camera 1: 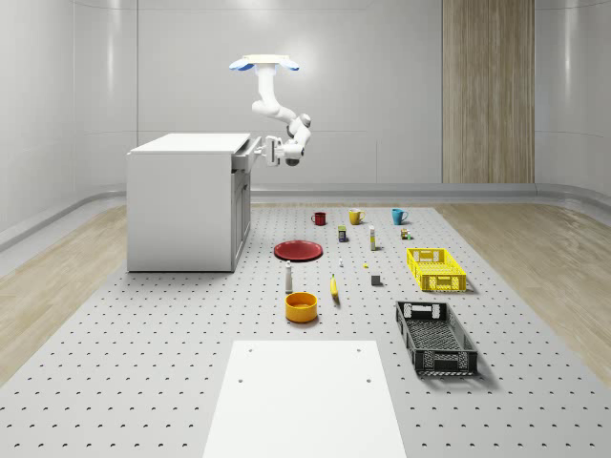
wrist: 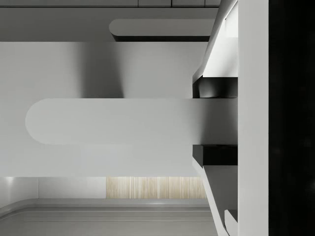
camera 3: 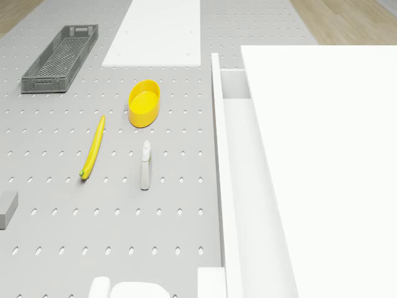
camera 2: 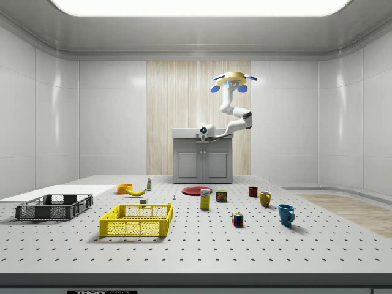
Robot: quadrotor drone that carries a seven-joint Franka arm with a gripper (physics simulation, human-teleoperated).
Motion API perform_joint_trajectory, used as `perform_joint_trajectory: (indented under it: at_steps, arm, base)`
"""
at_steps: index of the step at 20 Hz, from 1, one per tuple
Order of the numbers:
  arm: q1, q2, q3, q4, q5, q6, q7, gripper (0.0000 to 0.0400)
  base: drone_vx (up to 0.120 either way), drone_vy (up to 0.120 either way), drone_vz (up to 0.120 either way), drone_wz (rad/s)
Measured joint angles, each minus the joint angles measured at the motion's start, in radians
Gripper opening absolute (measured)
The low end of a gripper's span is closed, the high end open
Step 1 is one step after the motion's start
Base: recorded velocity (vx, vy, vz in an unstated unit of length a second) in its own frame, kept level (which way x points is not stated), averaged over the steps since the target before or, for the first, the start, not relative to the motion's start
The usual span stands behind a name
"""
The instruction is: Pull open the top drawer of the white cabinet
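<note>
The drone [camera 1: 265, 65] hovers beside the cabinet [camera 1: 186, 200], just off its front. The jaws [camera 1: 268, 149] close on the handle [wrist: 113, 121] of the top drawer [camera 3: 239, 186], which is partly out. An off-axis pull could slip the grip or jam it.

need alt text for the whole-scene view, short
A drone hovers beside a white cabinet, its gripper at the slightly pulled-out top drawer. On the pegboard floor lie a red plate, mugs and two crates.
</note>
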Motion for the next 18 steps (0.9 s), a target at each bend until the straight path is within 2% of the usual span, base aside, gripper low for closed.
perform_joint_trajectory:
  at_steps: [10, 18]
  arm:
    - [-0.003, -0.003, -0.027, 0.029, -0.024, -0.036, 0.01, 0.011]
    - [-0.001, -0.01, -0.061, 0.07, -0.055, -0.082, 0.022, 0.011]
  base:
    - [0.0, 0.0, 0.0, 0.0]
    - [0.0, 0.0, 0.0, 0.0]
